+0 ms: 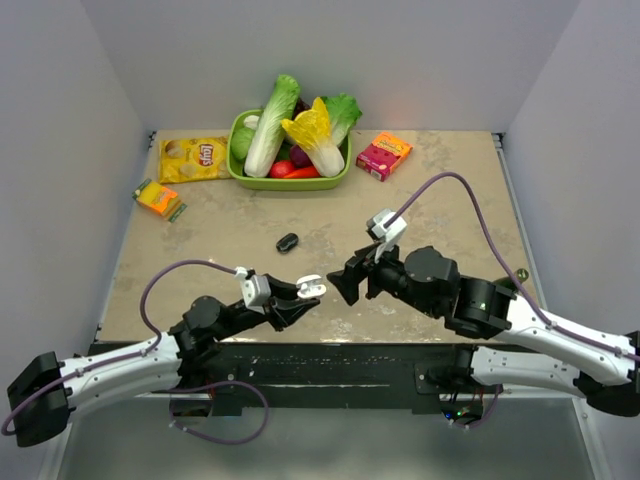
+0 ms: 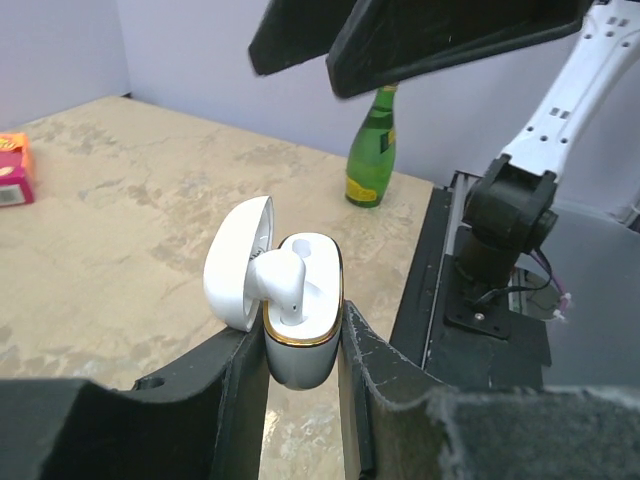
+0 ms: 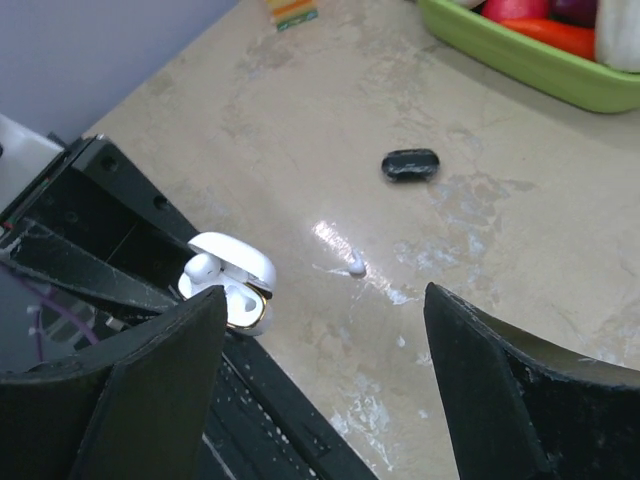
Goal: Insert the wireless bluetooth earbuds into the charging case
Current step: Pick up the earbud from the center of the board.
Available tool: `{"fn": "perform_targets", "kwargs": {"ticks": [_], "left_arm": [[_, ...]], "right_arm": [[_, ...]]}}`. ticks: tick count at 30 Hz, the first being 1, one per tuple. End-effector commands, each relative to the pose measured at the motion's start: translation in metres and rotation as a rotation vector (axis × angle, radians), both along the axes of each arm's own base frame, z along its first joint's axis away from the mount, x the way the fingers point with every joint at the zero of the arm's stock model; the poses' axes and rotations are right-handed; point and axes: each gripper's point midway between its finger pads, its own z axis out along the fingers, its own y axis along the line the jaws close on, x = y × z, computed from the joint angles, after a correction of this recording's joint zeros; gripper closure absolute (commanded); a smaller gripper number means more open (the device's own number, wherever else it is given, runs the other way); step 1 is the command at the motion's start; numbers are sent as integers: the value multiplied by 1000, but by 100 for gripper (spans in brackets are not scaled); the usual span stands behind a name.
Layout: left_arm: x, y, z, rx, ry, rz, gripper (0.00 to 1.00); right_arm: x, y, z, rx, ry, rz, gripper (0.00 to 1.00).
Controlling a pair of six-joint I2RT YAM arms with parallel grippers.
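Note:
My left gripper is shut on the white charging case, gripping its lower body and holding it at the table's near edge. The case has a gold rim and its lid is open. One white earbud sits in it; the slot beside it looks empty. The case also shows in the right wrist view. A second white earbud lies loose on the table. My right gripper is open and empty, hovering above the table just right of the case.
A small black oval object lies mid-table. At the back stand a green basket of vegetables, a yellow chips bag, a pink box and an orange pack. A green bottle stands near the right arm.

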Motion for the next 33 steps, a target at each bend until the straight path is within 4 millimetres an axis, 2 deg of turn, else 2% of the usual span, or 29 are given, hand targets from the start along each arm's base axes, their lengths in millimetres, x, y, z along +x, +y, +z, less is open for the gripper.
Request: {"fn": "perform_targets", "kwargs": {"ticks": [1, 3, 4, 5, 6, 7, 8, 9, 10, 11, 12, 14, 16, 18, 24, 27, 33], "left_arm": [[14, 13, 6, -26, 38, 103, 100], [17, 19, 8, -33, 58, 138, 100], [18, 21, 2, -1, 77, 149, 100], [20, 23, 0, 6, 90, 167, 100], [23, 29, 3, -2, 97, 194, 100], [23, 31, -3, 31, 117, 208, 100], [27, 36, -5, 35, 134, 239, 100], [27, 42, 1, 14, 137, 258, 100], [28, 46, -5, 34, 160, 279, 100], [32, 52, -4, 17, 183, 315, 100], [32, 57, 1, -11, 186, 330, 100], [35, 64, -5, -14, 217, 369, 100], [37, 71, -7, -25, 222, 397, 100], [37, 74, -6, -34, 223, 408, 100], [41, 75, -5, -32, 221, 426, 100], [40, 72, -5, -40, 221, 411, 100], [38, 72, -5, -51, 221, 404, 100]], "right_arm": [[20, -12, -2, 44, -5, -156, 17], [25, -10, -19, 17, 11, -189, 18], [31, -7, -32, -17, 15, -219, 18], [35, -3, -36, -14, 7, -227, 18], [36, 0, -51, -41, 11, -226, 20], [36, 10, -70, -82, 29, -202, 22], [39, 17, -77, -83, 35, -194, 23], [40, 22, -90, -112, 50, -184, 26], [40, 28, -100, -131, 63, -170, 27], [42, 40, -123, -176, 94, -140, 28], [42, 46, -133, -189, 112, -121, 31], [47, 61, -158, -197, 156, -76, 34], [57, 61, -177, -195, 198, -76, 41], [59, 71, -194, -180, 240, -41, 46], [67, 87, -218, -176, 259, -21, 54], [71, 96, -225, -166, 271, -28, 70], [66, 105, -228, -149, 298, 11, 83]]}}
